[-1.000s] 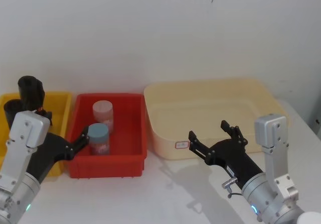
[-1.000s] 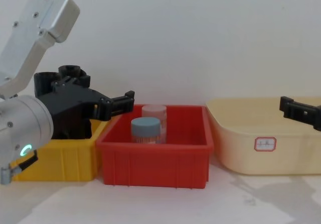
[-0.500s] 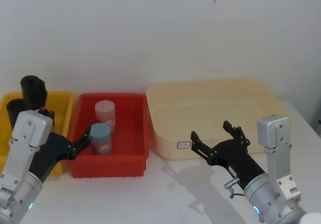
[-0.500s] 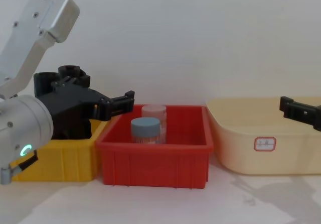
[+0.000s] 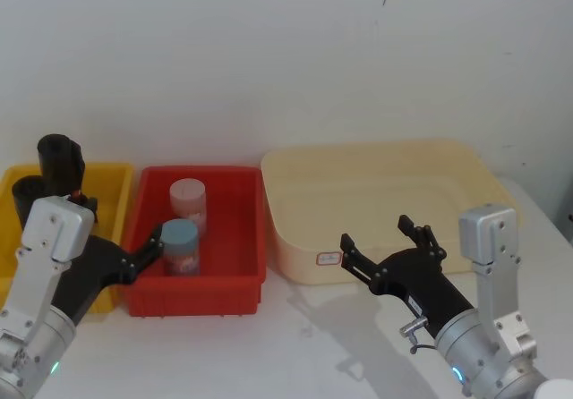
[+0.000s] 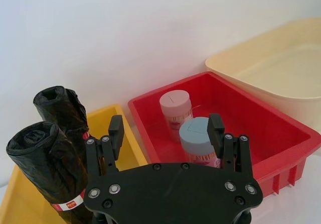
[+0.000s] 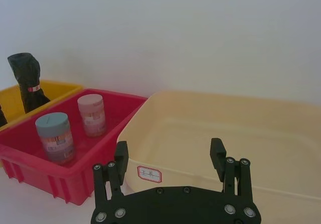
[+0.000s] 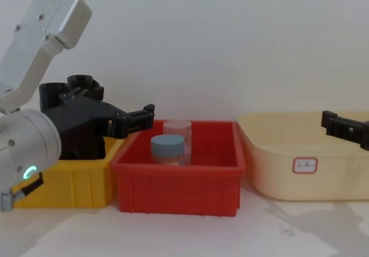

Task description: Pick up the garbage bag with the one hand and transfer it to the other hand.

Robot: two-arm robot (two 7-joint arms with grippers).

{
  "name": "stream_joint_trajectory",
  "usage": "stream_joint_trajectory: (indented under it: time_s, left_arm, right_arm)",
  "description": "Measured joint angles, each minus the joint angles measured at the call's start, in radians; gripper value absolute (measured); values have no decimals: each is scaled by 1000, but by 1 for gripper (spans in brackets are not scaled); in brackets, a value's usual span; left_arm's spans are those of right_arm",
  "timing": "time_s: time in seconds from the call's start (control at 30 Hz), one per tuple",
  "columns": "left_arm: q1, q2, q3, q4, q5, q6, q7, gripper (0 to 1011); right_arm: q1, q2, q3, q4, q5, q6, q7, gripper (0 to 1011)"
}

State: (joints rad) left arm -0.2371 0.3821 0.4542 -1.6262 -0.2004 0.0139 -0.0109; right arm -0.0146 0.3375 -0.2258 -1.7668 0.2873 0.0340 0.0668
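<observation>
The garbage bag (image 6: 47, 174) is a black roll with a red-and-white label band. It stands upright in the yellow bin (image 6: 123, 136), at the bin's near left (image 5: 25, 191). My left gripper (image 6: 166, 128) is open and empty. It hovers over the border of the yellow and red bins (image 5: 134, 260), short of the bag and not touching it; in the chest view this gripper (image 8: 141, 116) covers most of the rolls. My right gripper (image 5: 374, 233) is open and empty in front of the cream tub (image 7: 281, 133).
A second, lumpier black roll (image 6: 62, 108) stands behind the bag in the yellow bin (image 5: 107, 184). The red bin (image 5: 237, 238) holds a blue-lidded jar (image 5: 180, 245) and a pink-lidded jar (image 5: 187, 202). A white wall closes the back.
</observation>
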Motion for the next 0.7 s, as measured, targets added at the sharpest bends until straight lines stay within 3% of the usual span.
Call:
stream_joint_trajectory:
  time_s: [0.7]
  left_arm:
    - [0,0,0,0,0,0,0,1001]
  right_arm:
    - [0,0,0,0,0,0,0,1004]
